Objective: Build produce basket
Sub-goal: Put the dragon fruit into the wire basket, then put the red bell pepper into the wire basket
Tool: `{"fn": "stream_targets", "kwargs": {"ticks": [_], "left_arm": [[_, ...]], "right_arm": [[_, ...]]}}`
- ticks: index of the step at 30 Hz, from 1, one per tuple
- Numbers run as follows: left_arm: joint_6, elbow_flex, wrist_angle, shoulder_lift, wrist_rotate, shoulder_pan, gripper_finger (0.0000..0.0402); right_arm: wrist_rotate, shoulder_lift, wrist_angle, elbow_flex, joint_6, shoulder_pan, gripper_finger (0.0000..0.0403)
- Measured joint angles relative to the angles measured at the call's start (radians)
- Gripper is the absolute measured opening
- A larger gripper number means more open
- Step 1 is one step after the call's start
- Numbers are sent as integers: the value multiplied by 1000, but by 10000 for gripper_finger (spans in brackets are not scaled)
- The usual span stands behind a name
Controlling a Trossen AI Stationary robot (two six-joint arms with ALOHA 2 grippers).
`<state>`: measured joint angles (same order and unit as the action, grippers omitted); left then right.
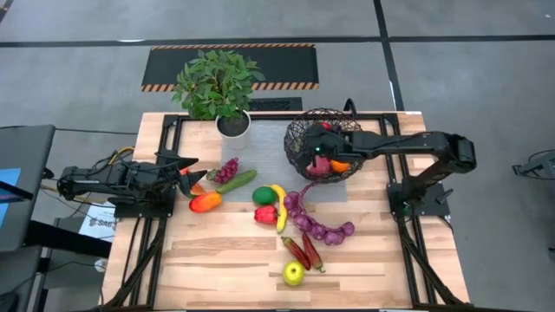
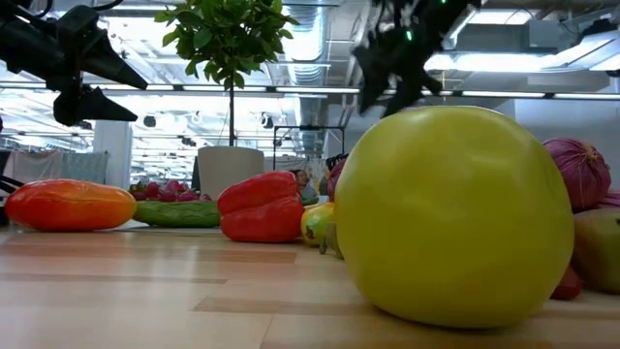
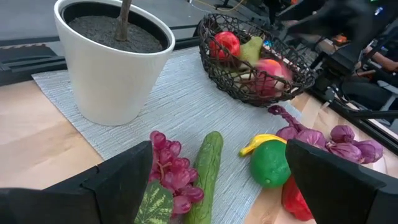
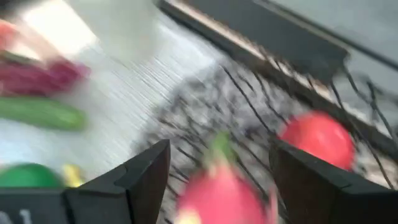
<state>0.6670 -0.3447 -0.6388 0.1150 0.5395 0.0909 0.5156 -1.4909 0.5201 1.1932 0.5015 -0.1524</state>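
Note:
The dark wire basket [image 1: 323, 143] stands on a grey mat at the far right of the table's middle. It holds a red apple [image 3: 225, 43], a green pear [image 3: 250, 48], an orange [image 1: 339, 165] and a pink fruit [image 3: 267, 68]. My right gripper [image 1: 314, 156] is open over the basket, with the blurred pink fruit [image 4: 221, 196] below the gap between its fingers; I cannot tell whether they touch it. My left gripper [image 1: 192, 170] is open and empty at the table's left, facing the purple grapes [image 3: 174, 171] and the cucumber [image 3: 206, 174].
A white pot [image 1: 233, 126] with a leafy plant stands left of the basket. On the table lie an orange-red pepper [image 1: 205, 202], a lime [image 1: 263, 195], a banana [image 1: 279, 206], a red pepper [image 1: 266, 214], purple onions [image 1: 316, 224], chillies [image 1: 303, 251] and a yellow-green apple [image 1: 294, 274].

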Motion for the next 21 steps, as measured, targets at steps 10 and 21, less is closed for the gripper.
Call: {"fn": "stream_targets", "kwargs": {"ticks": [10,21], "left_arm": [[9,0,0,0,-5,0,355],[21,0,0,0,-9,0,355]], "right_arm": [[2,-32,-128,46,-93,189,292],[-99,-356,-537,46,-272,377,292]]}}
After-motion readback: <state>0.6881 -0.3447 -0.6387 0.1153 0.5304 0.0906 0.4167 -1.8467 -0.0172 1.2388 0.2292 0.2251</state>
